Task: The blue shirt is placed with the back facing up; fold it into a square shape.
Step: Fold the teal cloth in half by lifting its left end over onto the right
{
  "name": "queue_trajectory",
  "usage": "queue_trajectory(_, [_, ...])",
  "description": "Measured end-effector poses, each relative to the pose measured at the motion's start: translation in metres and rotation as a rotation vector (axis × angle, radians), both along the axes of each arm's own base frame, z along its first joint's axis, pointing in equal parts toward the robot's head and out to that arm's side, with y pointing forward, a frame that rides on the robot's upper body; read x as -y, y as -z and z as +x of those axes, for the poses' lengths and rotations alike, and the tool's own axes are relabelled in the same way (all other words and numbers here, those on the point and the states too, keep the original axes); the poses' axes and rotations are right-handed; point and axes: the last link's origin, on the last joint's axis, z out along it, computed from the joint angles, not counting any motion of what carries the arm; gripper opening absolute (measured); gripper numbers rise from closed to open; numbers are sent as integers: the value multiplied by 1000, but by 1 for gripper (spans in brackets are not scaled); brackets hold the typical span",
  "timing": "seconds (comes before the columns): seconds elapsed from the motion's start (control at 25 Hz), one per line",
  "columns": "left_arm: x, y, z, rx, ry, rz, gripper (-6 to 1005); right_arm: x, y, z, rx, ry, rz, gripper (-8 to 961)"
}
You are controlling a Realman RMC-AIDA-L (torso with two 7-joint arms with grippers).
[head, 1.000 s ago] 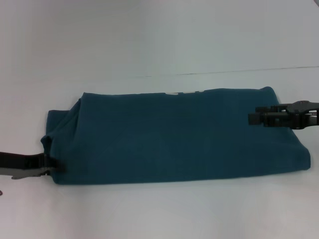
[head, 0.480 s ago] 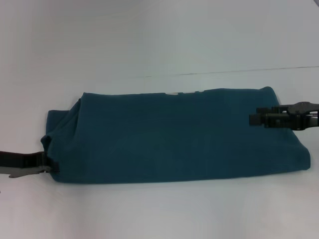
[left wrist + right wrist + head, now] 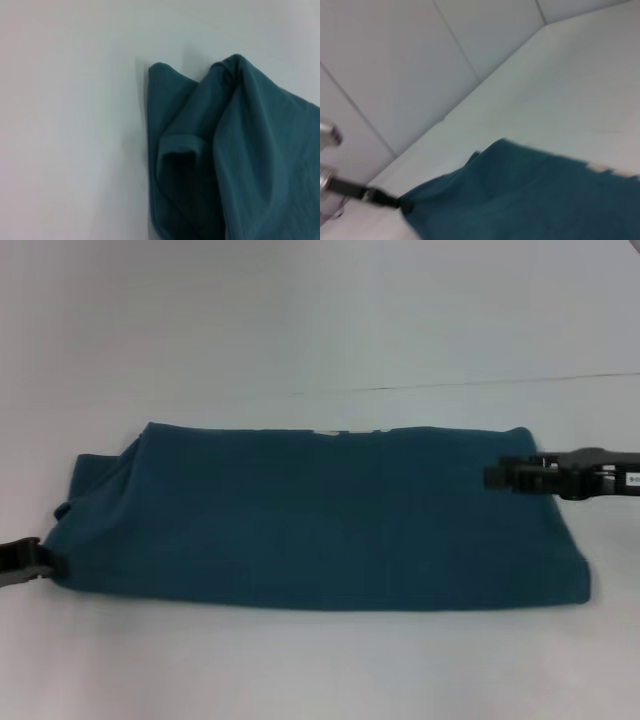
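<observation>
Though half cut off, left hand (image 3: pixel 50 565) meets blue shirt (image 3: pixel 320 515) corner.

White table (image 3: pixel 300 330) bears the folded blue shirt (image 3: pixel 320 520).

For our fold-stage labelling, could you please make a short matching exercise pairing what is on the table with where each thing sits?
Things:
1. blue shirt
2. left gripper
3. right gripper
4. white lettering

Places:
A. at the shirt's near left corner
B. along the shirt's far edge
C. spread as a wide band on the white table
D. over the shirt's right end

Pairs: 1-C, 2-A, 3-D, 4-B
</observation>
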Motion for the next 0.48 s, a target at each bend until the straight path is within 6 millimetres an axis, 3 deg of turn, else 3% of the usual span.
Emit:
queue_trajectory(0.28, [7,-19,-16,-6,-18,60,19,-14,22,-6,-11,26,69,465])
queue_trajectory(0.4, [10,-26,-23,-21,-27,79,19,-18,37,-15,-19,-3,61,241])
queue_trajectory(0.48, [12,-29,-25,-28,-31,89,19,-22,49,-21,-22,-6,64,153])
